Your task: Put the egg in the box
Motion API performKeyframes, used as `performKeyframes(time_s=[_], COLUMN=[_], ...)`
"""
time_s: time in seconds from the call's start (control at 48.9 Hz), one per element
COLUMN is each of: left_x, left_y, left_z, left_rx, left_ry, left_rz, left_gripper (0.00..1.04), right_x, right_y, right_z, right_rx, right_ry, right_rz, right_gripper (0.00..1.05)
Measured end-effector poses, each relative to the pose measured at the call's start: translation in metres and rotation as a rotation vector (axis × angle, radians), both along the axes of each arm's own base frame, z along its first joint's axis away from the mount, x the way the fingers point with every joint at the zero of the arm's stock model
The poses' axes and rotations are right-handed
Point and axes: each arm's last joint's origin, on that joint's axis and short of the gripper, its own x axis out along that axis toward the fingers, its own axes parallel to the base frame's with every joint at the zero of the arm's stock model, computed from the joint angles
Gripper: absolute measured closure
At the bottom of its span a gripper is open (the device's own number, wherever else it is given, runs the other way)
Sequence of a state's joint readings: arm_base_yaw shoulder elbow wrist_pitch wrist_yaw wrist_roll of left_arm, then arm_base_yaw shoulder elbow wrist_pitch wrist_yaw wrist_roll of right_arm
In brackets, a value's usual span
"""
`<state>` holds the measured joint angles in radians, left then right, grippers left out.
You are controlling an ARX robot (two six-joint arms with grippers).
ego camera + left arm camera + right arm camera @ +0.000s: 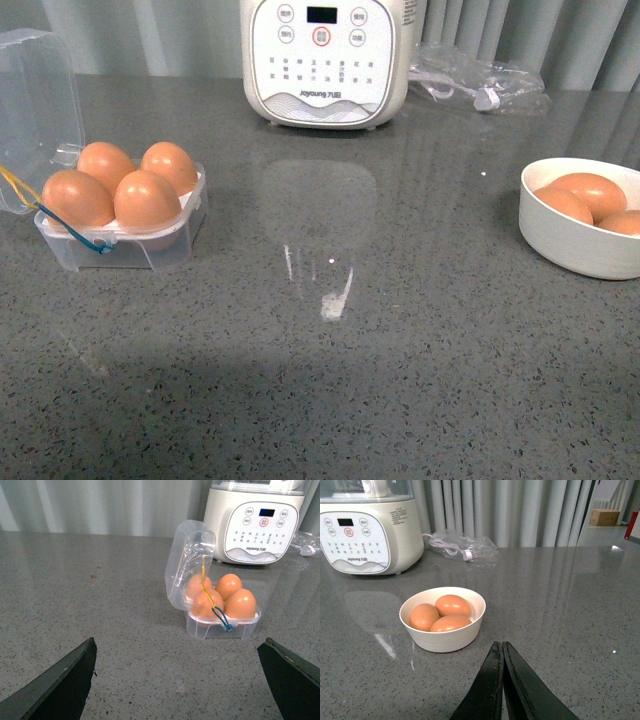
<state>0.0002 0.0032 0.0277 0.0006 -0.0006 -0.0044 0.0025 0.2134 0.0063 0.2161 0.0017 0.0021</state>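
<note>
The box [120, 252] is a clear plastic carton at the table's left with its lid [35, 100] hinged open. Brown eggs [147, 198] fill every cell of its tray, and yellow and blue bands hang at its front. In the left wrist view the box [220, 627] and its eggs [240, 603] lie ahead of my left gripper [180, 642], which is open, empty and apart from the box. My right gripper [501, 644] is shut on nothing, just short of a white bowl [445, 641] holding three brown eggs [452, 604]. Neither gripper shows in the front view.
The white bowl [575, 255] stands at the front view's right edge. A white Joyoung cooker [325, 60] stands at the back middle, with a crumpled clear plastic bag [480, 80] to its right. The table is grey speckled stone.
</note>
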Motion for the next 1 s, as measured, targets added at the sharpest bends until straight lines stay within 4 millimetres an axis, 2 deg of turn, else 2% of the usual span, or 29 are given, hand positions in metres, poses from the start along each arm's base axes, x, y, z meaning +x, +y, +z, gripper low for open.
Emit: performKeyframes(time_s=[0.532, 0.655, 0.88, 1.003], left_x=[0.0, 0.0, 0.0, 0.0], left_y=[0.0, 0.0, 0.0, 0.0], left_z=[0.0, 0.0, 0.0, 0.0], left_rx=[0.0, 0.0, 0.0, 0.0], left_ry=[0.0, 0.0, 0.0, 0.0], left_rz=[0.0, 0.0, 0.0, 0.0], left_gripper=[0.07, 0.07, 0.07, 0.07], right_x=[-0.013, -0.013, -0.013, -0.013], right_y=[0.0, 0.0, 0.0, 0.0], right_z=[-0.003, -0.003, -0.003, -0.003], right_rx=[0.0, -0.002, -0.002, -0.002], right_ry=[0.007, 0.006, 0.006, 0.006], right_rz=[0.0, 0.0, 0.0, 0.0], right_gripper=[1.01, 0.86, 0.45, 0.29])
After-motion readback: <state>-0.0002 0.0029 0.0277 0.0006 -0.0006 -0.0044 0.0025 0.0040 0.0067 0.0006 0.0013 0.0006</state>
